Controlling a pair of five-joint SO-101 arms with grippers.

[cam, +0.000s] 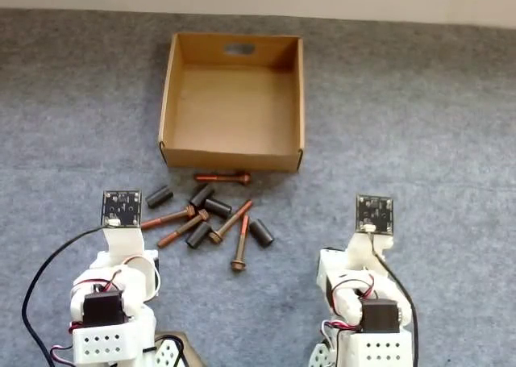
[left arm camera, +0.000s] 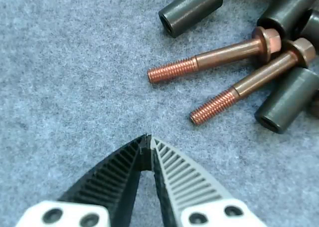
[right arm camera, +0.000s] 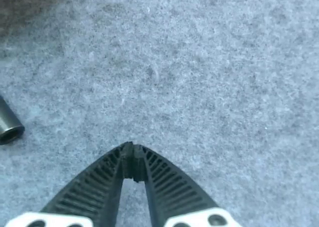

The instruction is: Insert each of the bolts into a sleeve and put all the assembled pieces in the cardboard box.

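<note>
While the left tool (left arm camera: 149, 139) hangs with its tips pressed together over the grey-felted tabletop (cam: 451, 125), two copper bolts (left arm camera: 214, 57) lie near it, threaded ends toward it, among dark sleeves (left arm camera: 192, 7). The right tool (right arm camera: 133, 149) is pressed together too, with one sleeve (right arm camera: 7, 124) nearby. The empty cardboard box (cam: 234, 109) sits toward the far edge; another bolt (cam: 222, 177) lies just beside its near wall.

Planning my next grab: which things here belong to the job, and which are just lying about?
Job:
five bolts
five sleeves
cardboard box

Lying about:
grey mat
black cable
</note>
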